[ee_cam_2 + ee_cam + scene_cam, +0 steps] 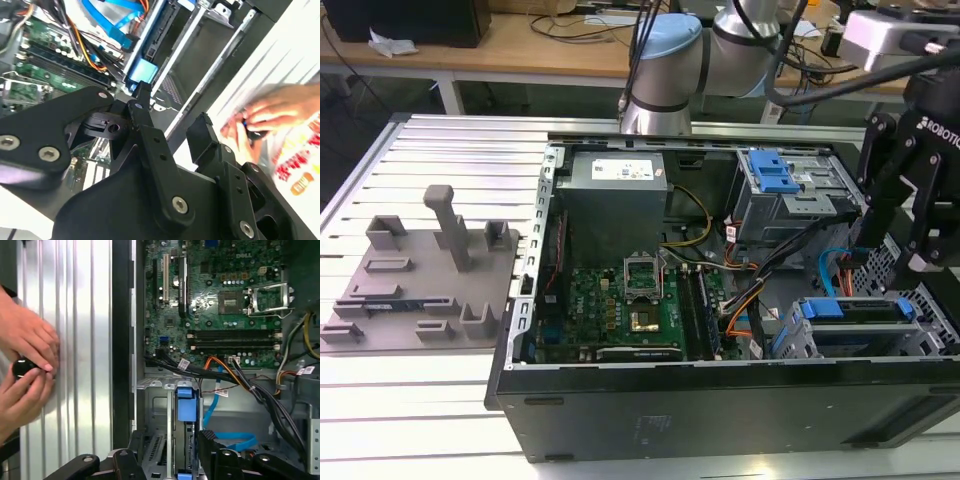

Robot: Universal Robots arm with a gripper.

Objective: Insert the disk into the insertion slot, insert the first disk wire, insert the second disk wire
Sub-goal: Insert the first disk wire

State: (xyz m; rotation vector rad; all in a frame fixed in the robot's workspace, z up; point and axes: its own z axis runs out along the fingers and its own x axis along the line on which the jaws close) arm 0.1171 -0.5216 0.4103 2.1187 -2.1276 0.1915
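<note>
On the ribbed aluminium worktop (440,140) lies the big black computer case (720,410) with its side open. The grey and light blue robot arm (670,60) reaches over it from the far side. At the exterior view's right, on the near side of the case, is the grey perforated sheet-metal insertion slot (932,318). The flat silver disk in its bright blue plastic carrier (850,312) sits in this slot; whether it is pushed fully home, I cannot tell. The black two-finger hand (172,107) hangs just above it, spread wide and holding nothing. In the first wrist view its fingers (209,440) stand one on each side of the carrier. A thin light blue flat cable (825,268) lies loose just beside the disk. To my mind, a good seating wants the hand square to the carrier and a straight push along the slot, with this cable kept out. A person's hands (25,365) are on the worktop near the case, so care is needed there.
</note>
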